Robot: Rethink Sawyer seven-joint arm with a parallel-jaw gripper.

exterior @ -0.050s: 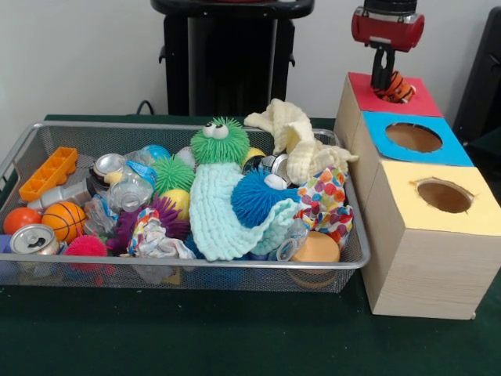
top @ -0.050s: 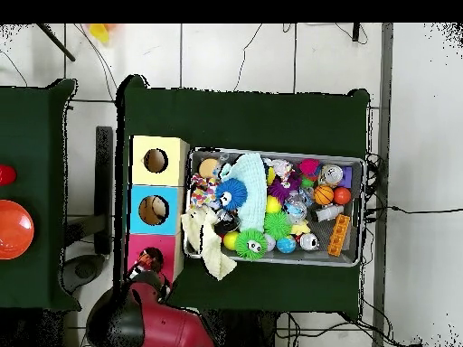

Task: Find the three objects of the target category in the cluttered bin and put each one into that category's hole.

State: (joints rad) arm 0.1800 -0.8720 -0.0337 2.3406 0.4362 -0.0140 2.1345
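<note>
The pincer point(exterior @ -0.050s: 389, 84), clamped on a small striped plush toy point(exterior @ -0.050s: 398, 88) over the red hole point(exterior @ -0.050s: 389, 94), at the bin's point(exterior @ -0.050s: 47, 129) two o'clock, could catch the rim if released off-centre.

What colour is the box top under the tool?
Red, clearest in the front view; the tool hangs over its hole with a small orange, striped plush toy.

Arm vertical, claw point(exterior @ -0.050s: 389, 84) pointing down, closed on small striped plush toy point(exterior @ -0.050s: 397, 87).
</note>
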